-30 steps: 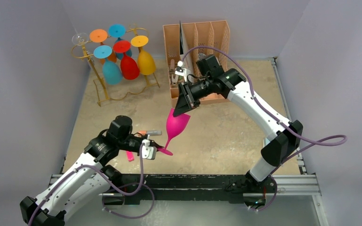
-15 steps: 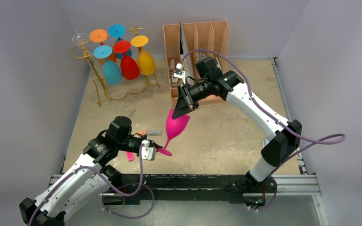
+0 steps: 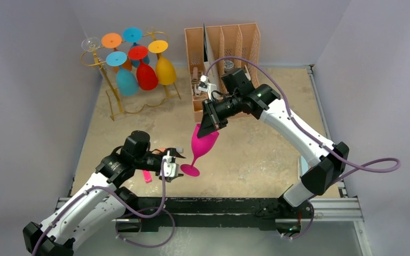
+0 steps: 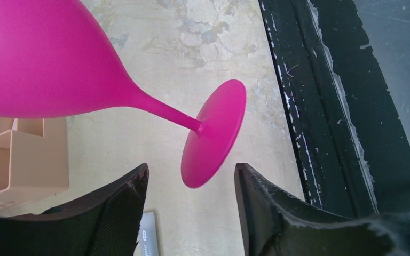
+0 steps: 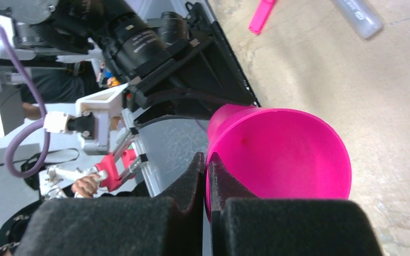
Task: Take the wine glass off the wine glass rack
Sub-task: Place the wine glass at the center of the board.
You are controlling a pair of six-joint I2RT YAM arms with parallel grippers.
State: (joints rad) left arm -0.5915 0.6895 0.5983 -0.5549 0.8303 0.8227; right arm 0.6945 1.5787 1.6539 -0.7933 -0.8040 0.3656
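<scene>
Glass: the pink glass (image 3: 202, 145) was off the rack, held over the desk (image 3: 267, 154) near the centre of the top view.
Axis: tilted; the long axis ran from the foot at lower left up to the bowl at upper right, with the mouth facing up and right.
Foot: well clear of the desk; its edge did not touch.
Right fingers (image 3: 209, 128): clenched on the bowl's rim, one inside the bowl and one outside.
Left fingers (image 3: 177, 163): spread apart, grasping nothing; the foot stood between the tips with a gap on each side.
Rack (image 3: 110, 90): gold wire, upper left, well apart from the glass.
Hung glasses (image 3: 146, 76): blue, red, yellow and orange, bowls down on the rack; a clear glass (image 3: 91, 42) sat at its far left end.
Organiser (image 3: 229, 37): peach, top centre, just behind the right wrist.
Pink stick (image 3: 147, 177): lay on the desk beside the left arm, lower left.
</scene>
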